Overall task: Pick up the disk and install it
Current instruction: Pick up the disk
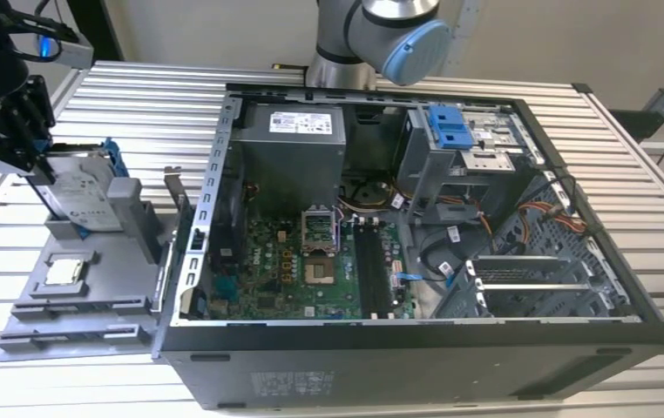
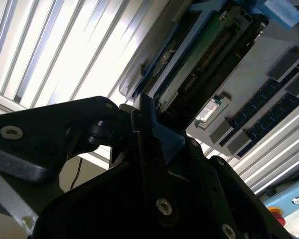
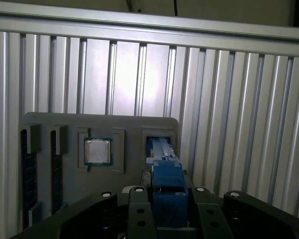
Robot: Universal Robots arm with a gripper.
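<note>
The disk (image 1: 91, 198), silver-grey with a white label and a blue carrier rail, stands on edge in a slot of the grey parts tray (image 1: 77, 318) at the exterior view's left. My black gripper (image 1: 32, 157) is at its upper edge, shut on it. In the first wrist view the blue rail (image 3: 167, 185) sits squeezed between my two fingers (image 3: 139, 201), with the disk (image 3: 162, 147) reaching down into the tray's slot. The second wrist view shows the disk (image 2: 199, 55) edge-on, just past my gripper (image 2: 152, 132).
An open computer case (image 1: 425, 218) lies to the exterior view's right of the tray, with a grey cage and blue latch (image 1: 454, 126) at its far corner. A square processor chip (image 1: 64, 271) (image 3: 98, 151) and dark memory sticks (image 3: 27, 169) rest in the tray. Slatted metal table all around.
</note>
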